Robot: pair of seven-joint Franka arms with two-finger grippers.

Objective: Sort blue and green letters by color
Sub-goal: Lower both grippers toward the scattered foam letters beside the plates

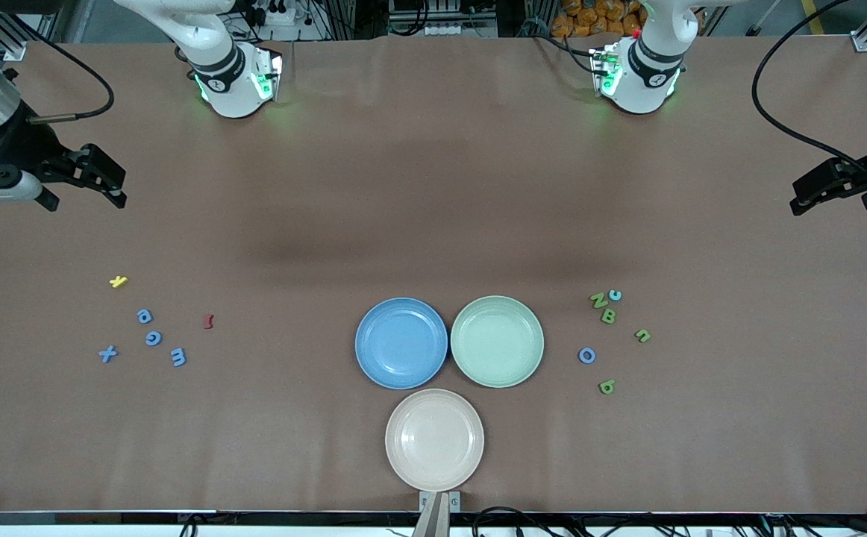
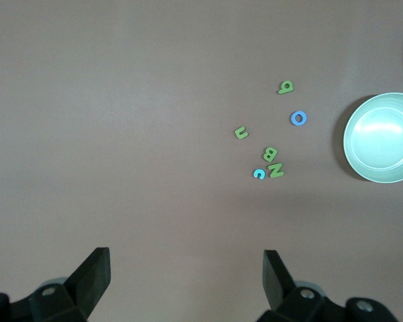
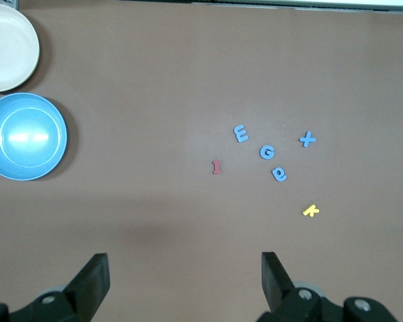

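Front view: we see the left end effector (image 1: 803, 200) with fingers apart, holding nothing, up over bare tabletop (image 1: 433, 186) at the left arm's end; the right end effector (image 1: 109, 183) likewise spread and empty at the right arm's end. Both arms wait. Blue letters (image 1: 151, 337) lie on the tabletop below the right end effector, with a yellow letter (image 1: 118, 281) and a dark red letter (image 1: 208, 321). Green letters (image 1: 608, 316) and a blue O (image 1: 586, 355) lie below the left one. Blue plate (image 1: 401, 343), green plate (image 1: 497, 341) and beige plate (image 1: 434, 439) sit mid-table.

Left wrist view: fingers (image 2: 91, 275) wide; green letters (image 2: 269, 154) ahead, apart from them.

Right wrist view: fingers (image 3: 93, 278) wide; blue letters (image 3: 267, 152) ahead.
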